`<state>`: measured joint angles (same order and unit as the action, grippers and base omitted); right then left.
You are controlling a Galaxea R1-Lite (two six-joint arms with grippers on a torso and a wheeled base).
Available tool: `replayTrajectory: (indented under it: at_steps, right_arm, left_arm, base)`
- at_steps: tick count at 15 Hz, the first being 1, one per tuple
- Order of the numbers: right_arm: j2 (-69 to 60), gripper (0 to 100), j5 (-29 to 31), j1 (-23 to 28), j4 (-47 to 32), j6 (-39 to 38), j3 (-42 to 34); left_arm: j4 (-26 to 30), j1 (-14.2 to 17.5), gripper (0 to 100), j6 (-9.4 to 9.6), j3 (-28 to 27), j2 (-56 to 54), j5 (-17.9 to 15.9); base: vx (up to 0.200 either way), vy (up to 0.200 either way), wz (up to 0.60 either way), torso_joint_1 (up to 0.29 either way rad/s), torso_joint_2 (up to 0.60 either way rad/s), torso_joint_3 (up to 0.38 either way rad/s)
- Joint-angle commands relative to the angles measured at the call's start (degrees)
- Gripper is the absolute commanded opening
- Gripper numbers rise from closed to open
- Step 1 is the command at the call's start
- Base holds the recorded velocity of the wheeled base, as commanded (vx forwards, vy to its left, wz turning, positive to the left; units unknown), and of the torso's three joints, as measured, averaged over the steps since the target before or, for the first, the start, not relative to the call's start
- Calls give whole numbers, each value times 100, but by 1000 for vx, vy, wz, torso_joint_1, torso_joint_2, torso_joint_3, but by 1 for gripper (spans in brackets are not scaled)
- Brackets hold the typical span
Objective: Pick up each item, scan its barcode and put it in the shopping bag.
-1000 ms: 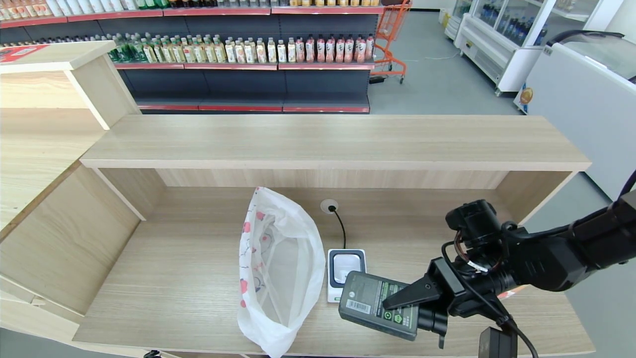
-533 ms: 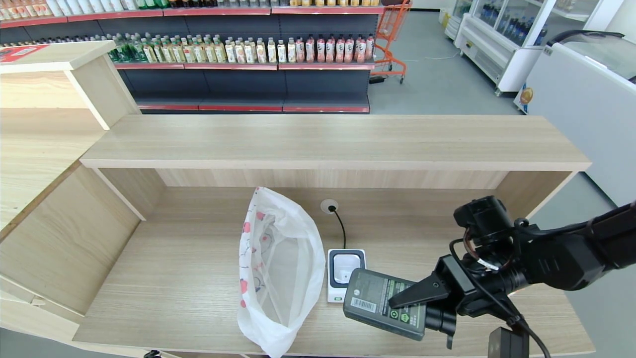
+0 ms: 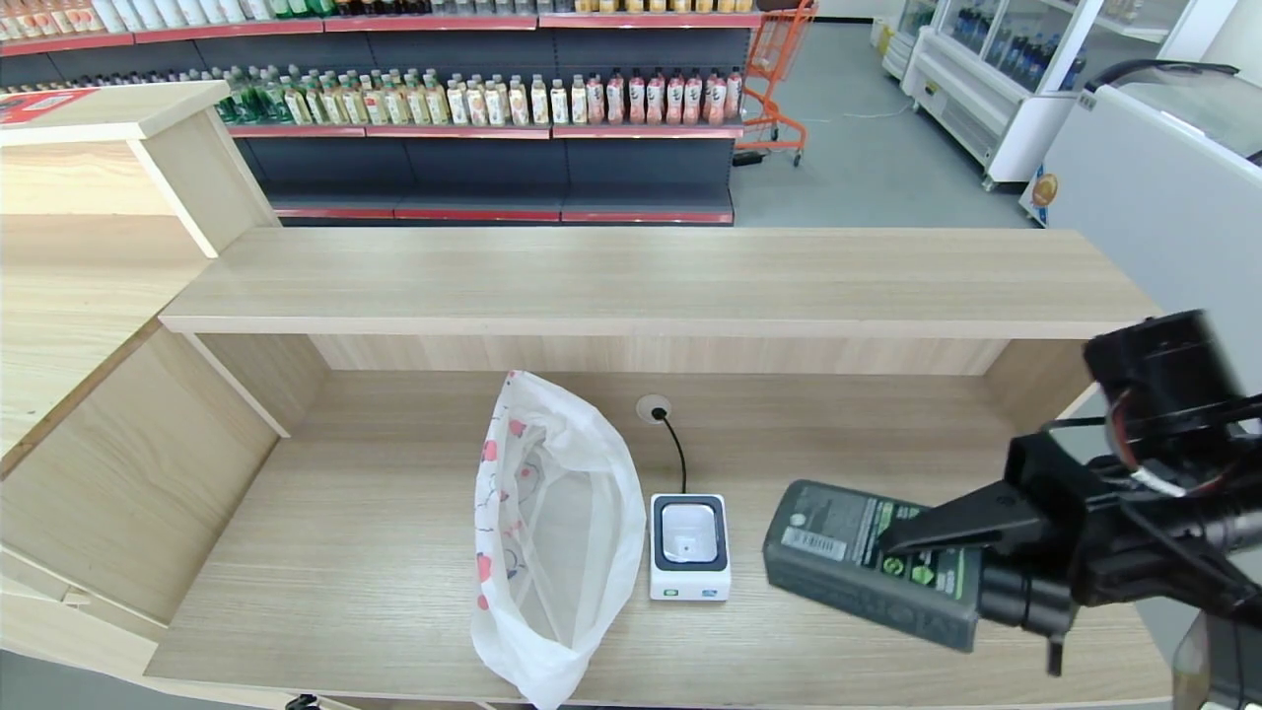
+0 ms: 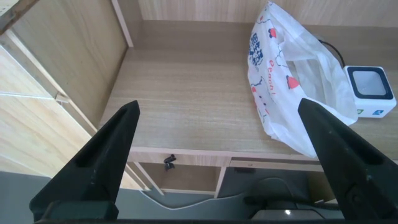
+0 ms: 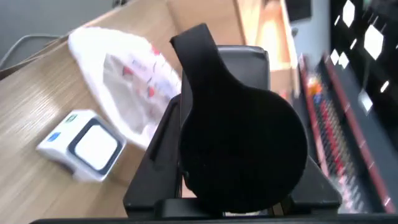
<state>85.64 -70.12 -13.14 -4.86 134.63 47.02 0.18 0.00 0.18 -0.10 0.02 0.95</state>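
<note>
While my right gripper is clamped on the dark grey pack, that pack hangs flat above the counter, just to the right of the scanner, barcode end nearest it. My left gripper is spread wide, holding nothing, with the white shopping bag beyond it.

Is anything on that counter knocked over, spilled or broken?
Nothing stands out. The shopping bag sits open beside the scanner, and the right claw holds a dark pack above the counter.
</note>
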Motion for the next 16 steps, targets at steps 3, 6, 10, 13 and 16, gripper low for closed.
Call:
replayTrajectory:
  at_steps: [3, 6, 10, 13, 16]
  right_arm:
    - [-1207, 0, 438, 1059, -788, -3259, -123]
    - [-1137, 0, 429, 1270, -753, -6704, 220]
    - [-724, 0, 438, 1455, -173, -11521, -404]
    - [146, 0, 429, 1455, 539, -12356, -694]
    - [849, 0, 455, 1393, 1444, -12743, -650]
  left_arm:
    - [-1, 0, 100, -1, 1, -2, 2]
    - [-1, 0, 100, -1, 1, -2, 2]
    - [-1, 0, 100, -1, 1, -2, 2]
    - [-1, 0, 100, -1, 1, -2, 2]
    - [-1, 0, 100, -1, 1, -2, 2]
  base:
    - [0, 0, 0, 0, 0, 0]
    - [0, 0, 0, 0, 0, 0]
    - [0, 0, 0, 0, 0, 0]
    - [0, 0, 0, 0, 0, 0]
    - [0, 0, 0, 0, 0, 0]
